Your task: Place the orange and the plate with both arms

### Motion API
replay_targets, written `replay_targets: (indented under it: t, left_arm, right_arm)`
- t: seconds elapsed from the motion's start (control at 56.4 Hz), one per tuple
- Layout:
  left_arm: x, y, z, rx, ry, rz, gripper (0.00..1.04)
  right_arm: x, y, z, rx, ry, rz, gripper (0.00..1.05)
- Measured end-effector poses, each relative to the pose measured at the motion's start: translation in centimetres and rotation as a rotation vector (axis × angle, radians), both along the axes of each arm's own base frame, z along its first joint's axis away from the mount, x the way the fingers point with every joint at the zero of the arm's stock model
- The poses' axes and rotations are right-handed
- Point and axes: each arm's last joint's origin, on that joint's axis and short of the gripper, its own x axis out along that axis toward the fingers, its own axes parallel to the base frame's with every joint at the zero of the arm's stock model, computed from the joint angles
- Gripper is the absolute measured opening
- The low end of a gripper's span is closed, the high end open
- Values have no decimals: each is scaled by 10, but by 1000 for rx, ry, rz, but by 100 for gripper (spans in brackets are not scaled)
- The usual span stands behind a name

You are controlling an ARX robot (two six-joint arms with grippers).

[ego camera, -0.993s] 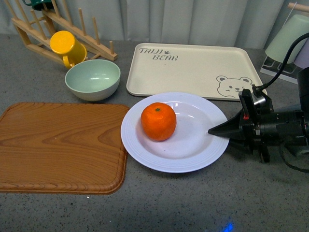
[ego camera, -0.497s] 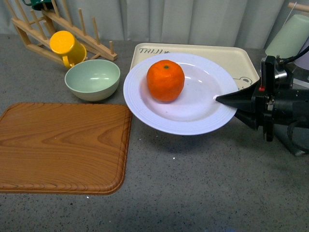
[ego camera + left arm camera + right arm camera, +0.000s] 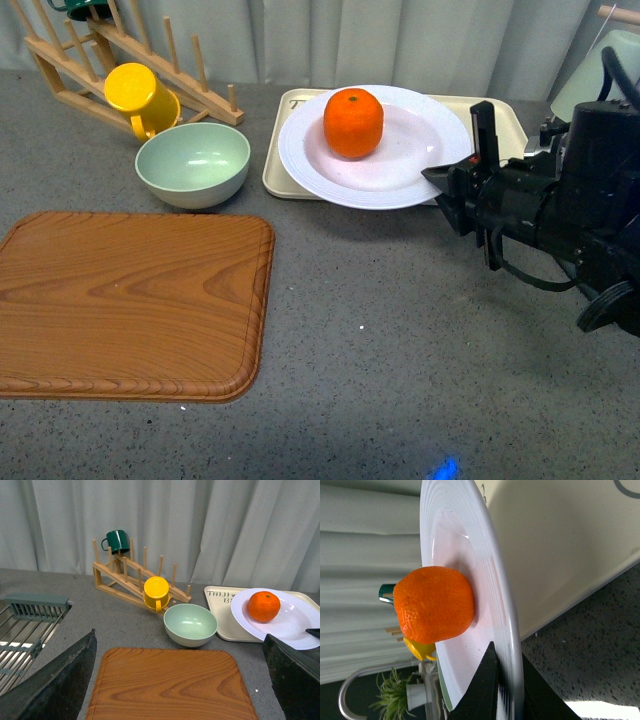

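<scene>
On the grey tabletop (image 3: 420, 350) lies the cream tray (image 3: 500, 125). Over its near-left part I hold the plate (image 3: 400, 170); whether it touches the tray I cannot tell. The orange (image 3: 353, 122) sits in the plate, left of centre. My right pincer (image 3: 437, 178) pinches the plate's right rim; my left pincer (image 3: 179, 645) is spread wide.

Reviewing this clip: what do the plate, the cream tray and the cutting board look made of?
Plate: glossy pale plastic or melamine, possibly glazed ceramic; it shows a soft sheen and moulded rim ridges. Tray: matte cream plastic or fibre composite, with printed lettering. Cutting board: wood, judging by the visible grain, with a satin finish.
</scene>
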Motion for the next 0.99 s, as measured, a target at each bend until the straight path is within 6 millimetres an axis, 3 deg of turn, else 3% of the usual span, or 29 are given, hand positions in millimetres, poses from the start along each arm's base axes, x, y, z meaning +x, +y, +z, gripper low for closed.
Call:
replay_targets:
  t: [0.39,0.727,0.993]
  left_arm:
    - [0,0,0,0,0,0,98]
    - [0,0,0,0,0,0,98]
    - [0,0,0,0,0,0,98]
  right_arm:
    - [29,11,-11,50,17,-170,3]
    - [41,21,-17,36,66,-170,3]
    - [40,16,-18,28,81,-165,42]
